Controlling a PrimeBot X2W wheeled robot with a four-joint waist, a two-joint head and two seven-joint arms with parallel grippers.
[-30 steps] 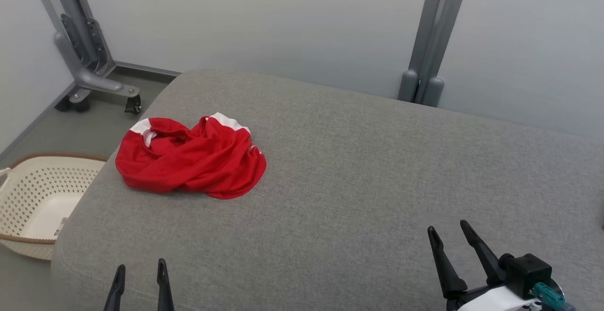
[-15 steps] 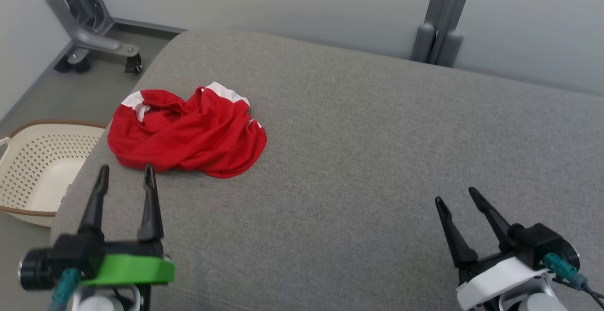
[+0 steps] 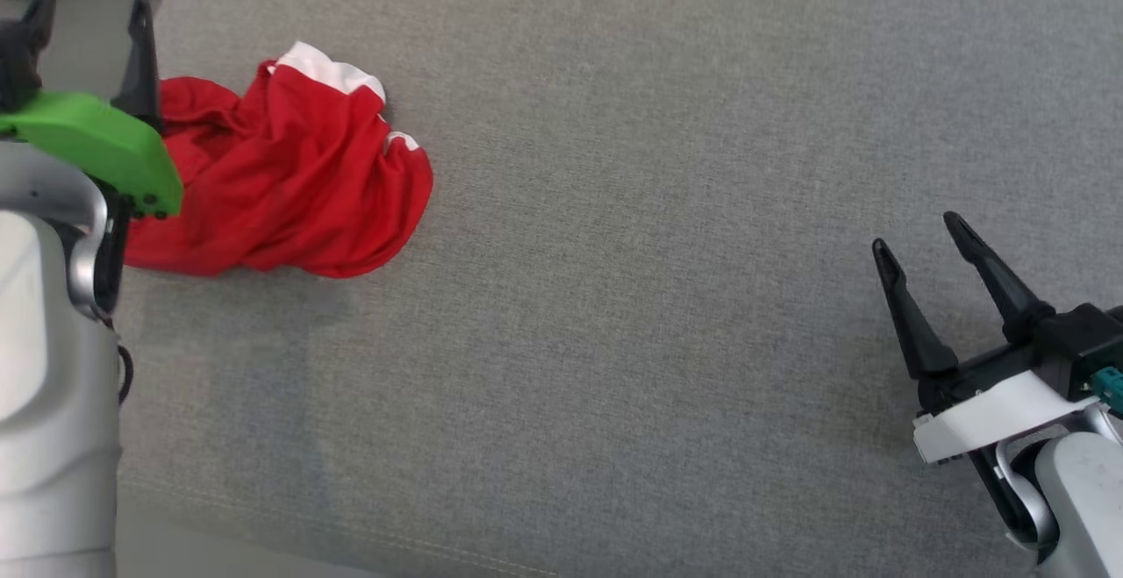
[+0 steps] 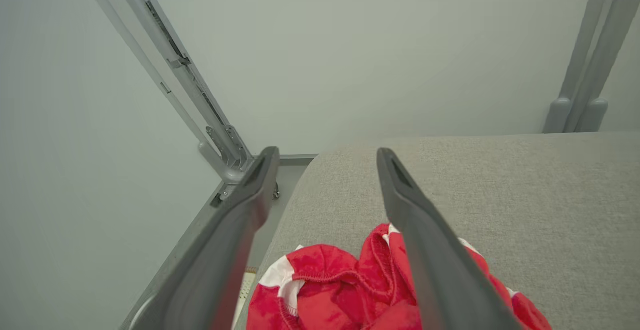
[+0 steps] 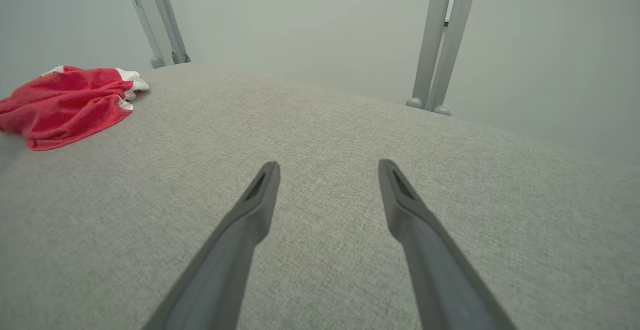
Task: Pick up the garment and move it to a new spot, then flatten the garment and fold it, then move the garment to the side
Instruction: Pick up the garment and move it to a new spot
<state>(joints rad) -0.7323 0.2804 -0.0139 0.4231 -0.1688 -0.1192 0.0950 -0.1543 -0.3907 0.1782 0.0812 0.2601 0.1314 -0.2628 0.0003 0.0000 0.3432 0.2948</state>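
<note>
Your jaws are wide open on both sides, and neither pair holds anything. The left gripper (image 4: 326, 152) hangs above the red garment (image 3: 289, 183), which lies in a crumpled heap with white edges on the grey cushion (image 3: 658, 210). Looking along the left fingers, you see the heap low down between them and partly behind the right-hand one; you cannot tell if they touch the cloth. The right gripper (image 3: 916, 232) hangs over bare cushion, well apart from the garment, which lies far off to the left of its jaws. Past the left jaws you see a grey metal frame (image 4: 186, 72) against the pale wall (image 4: 350, 44).
</note>
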